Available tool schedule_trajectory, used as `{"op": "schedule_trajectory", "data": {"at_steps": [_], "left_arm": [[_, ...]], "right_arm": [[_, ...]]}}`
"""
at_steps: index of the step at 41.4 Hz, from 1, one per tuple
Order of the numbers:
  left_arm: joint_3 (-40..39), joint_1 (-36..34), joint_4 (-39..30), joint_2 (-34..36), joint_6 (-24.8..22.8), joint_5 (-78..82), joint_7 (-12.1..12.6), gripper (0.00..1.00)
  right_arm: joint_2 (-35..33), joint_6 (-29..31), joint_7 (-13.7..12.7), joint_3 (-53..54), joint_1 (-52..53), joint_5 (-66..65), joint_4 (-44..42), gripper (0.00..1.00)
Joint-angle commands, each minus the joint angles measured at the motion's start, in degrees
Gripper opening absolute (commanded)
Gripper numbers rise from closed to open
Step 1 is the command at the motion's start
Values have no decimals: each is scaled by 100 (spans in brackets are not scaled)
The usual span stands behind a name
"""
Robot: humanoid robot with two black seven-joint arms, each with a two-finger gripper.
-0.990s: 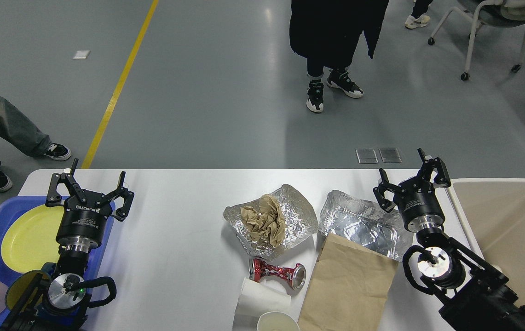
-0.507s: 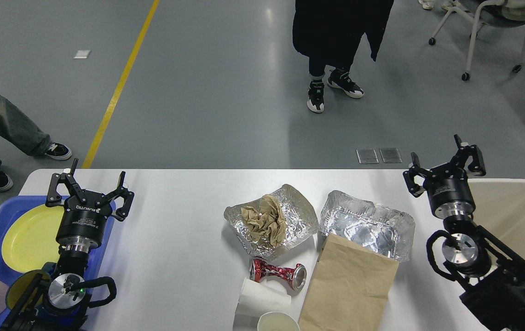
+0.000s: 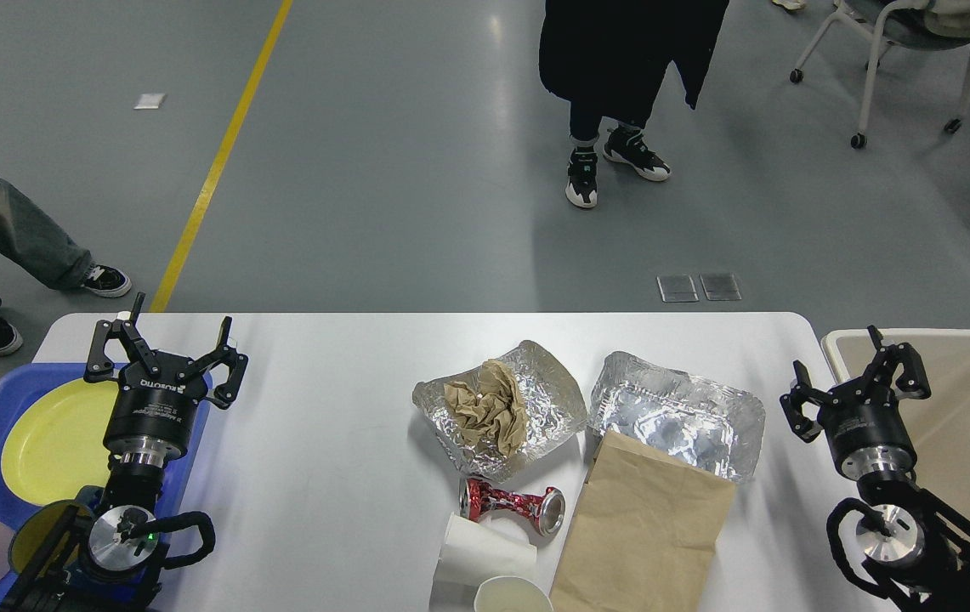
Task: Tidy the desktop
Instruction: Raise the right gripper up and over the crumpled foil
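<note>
The left gripper [image 3: 166, 353] at lower left and the right gripper [image 3: 859, 382] at lower right are held spread wide above the desktop [image 3: 323, 442], nothing gripped.

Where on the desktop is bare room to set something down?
The desktop is bare between the left end effector and the foil with crumpled paper, and along the far edge. Centre-right is crowded: foil tray, paper bag, crushed can.
</note>
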Motion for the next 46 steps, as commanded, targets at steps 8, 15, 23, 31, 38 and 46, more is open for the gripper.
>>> {"op": "schedule_trajectory", "data": {"at_steps": [8,15,23,31,38,46], "left_arm": [[1,0,0,0,0,0,0,97],[1,0,0,-8,0,8,0,97],[1,0,0,0,0,0,0,97],[1,0,0,0,0,0,0,97],[-8,0,0,0,0,0,0,97],[1,0,0,0,9,0,0,97]], "right_arm": [[25,59,9,-124,-45,-3,4,100],[33,68,35,-177,-28,6,5,100],[227,68,35,-142,16,6,75,100],[148,76,-9,-360,244,-20,66,100],[-264,76,-9,-1160,596,-11,153,100],[-1231,76,26,-2521,1360,24,391,100]]}}
